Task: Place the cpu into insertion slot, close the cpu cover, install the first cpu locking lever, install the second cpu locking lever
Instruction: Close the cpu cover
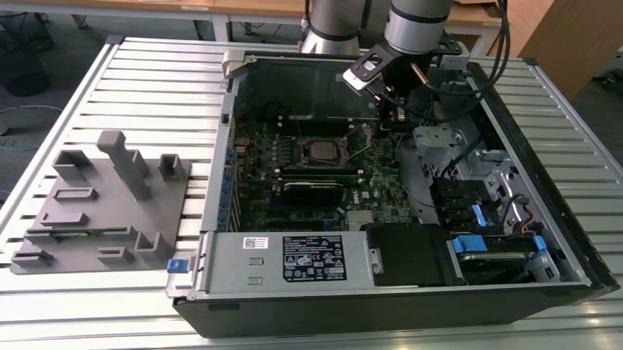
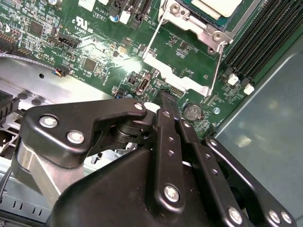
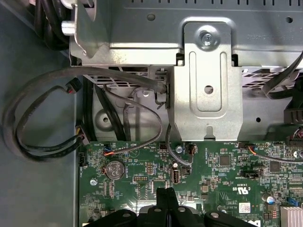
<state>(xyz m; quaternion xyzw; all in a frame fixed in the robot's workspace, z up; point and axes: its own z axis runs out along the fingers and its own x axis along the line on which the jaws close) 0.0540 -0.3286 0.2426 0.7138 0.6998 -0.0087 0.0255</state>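
Setting: an open computer case (image 1: 506, 219) lies on a slatted metal surface (image 1: 146, 80); a grey moulded fixture (image 1: 98, 204) sits toward the exterior view's left.
Arm: it reaches down from the far side into the far right part of the case.
Gripper: the gripper (image 3: 166, 193) hovers low over the green motherboard (image 3: 218, 182). Its two black fingers are pressed together with nothing between them, touching no part.
Cpu: the cpu (image 1: 320, 151) lies flat in the insertion slot (image 1: 300, 149), mid-board, to the exterior view's left of the gripper and apart from it.
Cpu cover: in the second wrist view the cpu cover (image 2: 191, 26) shows as a silvery frame swung open away from the chip's pale top.
Locking levers: thin wire locking levers (image 2: 150, 45) stand raised; they are unlatched.
Near the gripper: a coin battery (image 3: 114, 170) sits just beside the fingertips; black cables (image 3: 28, 118) loop past a steel bracket (image 3: 203, 85) beyond the board's edge.
Memory slots: long black memory slots (image 2: 265, 33) lie beside the socket.
Writing: a black printed label (image 1: 314, 257) sits on the grey power supply (image 1: 233, 273) at the case's near side, with a smaller white sticker (image 1: 255, 243) beside it; fine white lettering dots the board.
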